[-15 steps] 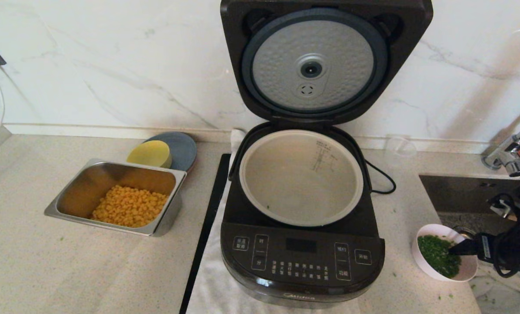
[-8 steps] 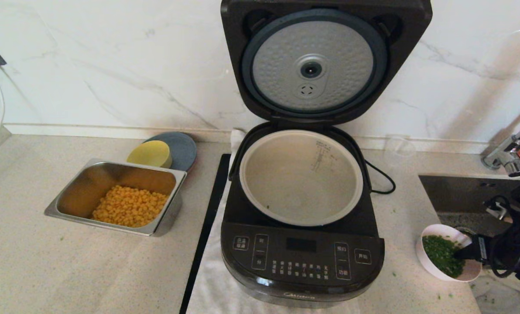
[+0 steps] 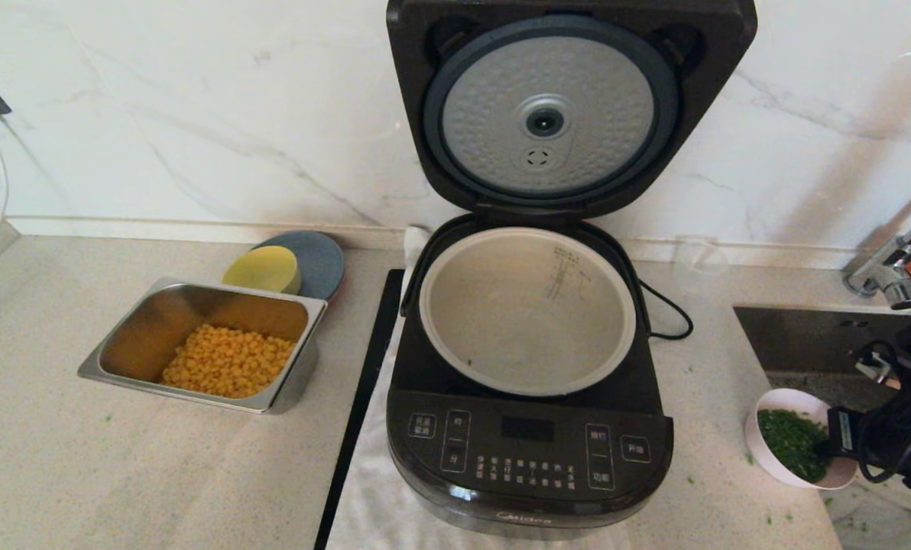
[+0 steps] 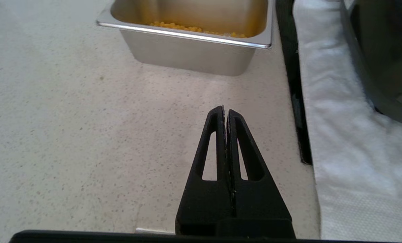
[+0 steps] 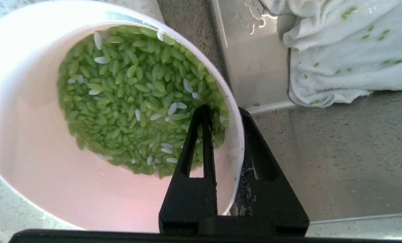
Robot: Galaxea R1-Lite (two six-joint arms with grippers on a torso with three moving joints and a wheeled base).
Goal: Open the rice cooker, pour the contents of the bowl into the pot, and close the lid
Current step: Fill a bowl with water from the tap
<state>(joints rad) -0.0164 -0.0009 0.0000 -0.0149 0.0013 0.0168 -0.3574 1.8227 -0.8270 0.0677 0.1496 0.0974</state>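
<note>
At the head view's lower right, the right gripper (image 5: pixel 225 111) pinches the bowl (image 5: pixel 29 145) by its thin rim, one finger inside. The loose contents (image 5: pixel 133 98) (green grains, a few white) will likely slide at any tilt, so the stiff, light, smooth bowl wants level carrying. The left gripper (image 4: pixel 225 111) rests pressed together.

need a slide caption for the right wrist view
Right gripper pinching the pink-white bowl wall, one finger inside among green grains, beside the sink.
</note>
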